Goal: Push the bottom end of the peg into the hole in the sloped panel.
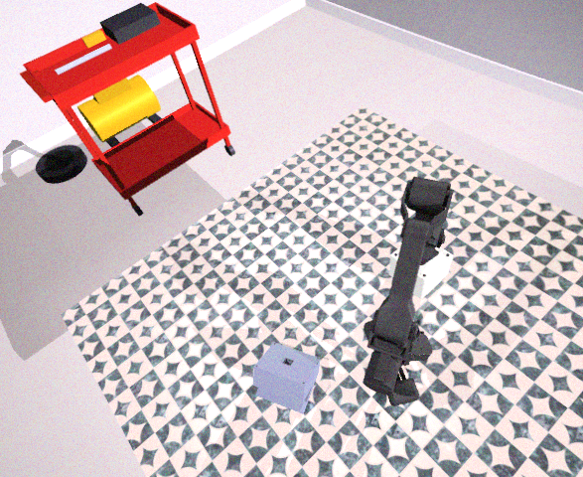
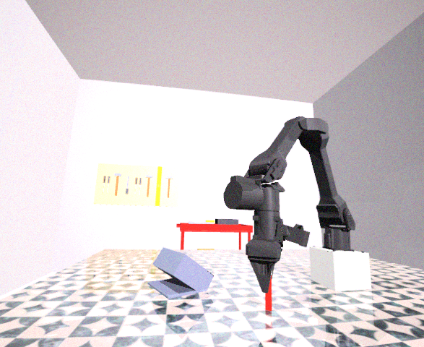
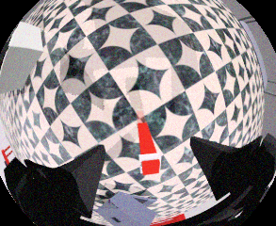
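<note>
— Setting?
— Workshop, by the look. Hammers and other hand tools (image 2: 169, 187) hanging on a yellowish board (image 2: 142, 197); red wheeled cart (image 1: 210, 86) (image 2: 214, 227) standing near the wall.
— Anything else?
— Yellow tank-like cylinder (image 1: 121, 108) sitting by the cart, black tyre-like ring (image 1: 46, 173) lying nearby.
</note>
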Tool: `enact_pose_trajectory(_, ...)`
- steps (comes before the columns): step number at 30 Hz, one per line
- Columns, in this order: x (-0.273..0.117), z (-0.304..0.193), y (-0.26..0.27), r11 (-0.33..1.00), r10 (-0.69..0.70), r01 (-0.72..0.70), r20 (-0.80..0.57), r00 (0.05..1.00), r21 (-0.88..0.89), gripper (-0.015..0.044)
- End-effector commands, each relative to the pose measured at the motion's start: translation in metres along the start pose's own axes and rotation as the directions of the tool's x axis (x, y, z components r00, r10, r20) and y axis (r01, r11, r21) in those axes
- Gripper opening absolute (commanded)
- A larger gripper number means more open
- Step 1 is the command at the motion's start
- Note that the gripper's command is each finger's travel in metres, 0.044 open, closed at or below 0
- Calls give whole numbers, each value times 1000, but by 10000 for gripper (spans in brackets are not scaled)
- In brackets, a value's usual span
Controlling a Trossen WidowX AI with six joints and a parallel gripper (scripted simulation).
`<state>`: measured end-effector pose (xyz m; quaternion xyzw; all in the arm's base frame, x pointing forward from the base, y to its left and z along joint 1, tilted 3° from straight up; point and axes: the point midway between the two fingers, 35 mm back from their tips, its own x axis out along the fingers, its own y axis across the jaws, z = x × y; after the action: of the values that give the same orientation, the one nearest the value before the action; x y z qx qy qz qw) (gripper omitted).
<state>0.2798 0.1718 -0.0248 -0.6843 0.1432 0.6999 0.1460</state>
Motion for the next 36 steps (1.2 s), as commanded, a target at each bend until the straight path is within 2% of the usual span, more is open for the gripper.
enact_pose_trajectory(1,9,1,3,1000,11,-11,3,1000,-4,440)
enact_pose_trajectory(7,10,1,3,1000,11,-11,3,1000,-4,440)
enact_pose_trajectory(23,6,1,1,1000,4,-4,3,1000,0,20)
enact_pose_trajectory(26,6,1,1,1000,4,-4,3,1000,0,0)
enact_pose_trajectory(31,6,1,1,1000,4,-4,3,1000,0,0)
enact_pose_trajectory(36,-13,0,0,1000,6,-6,3,1000,-1,0)
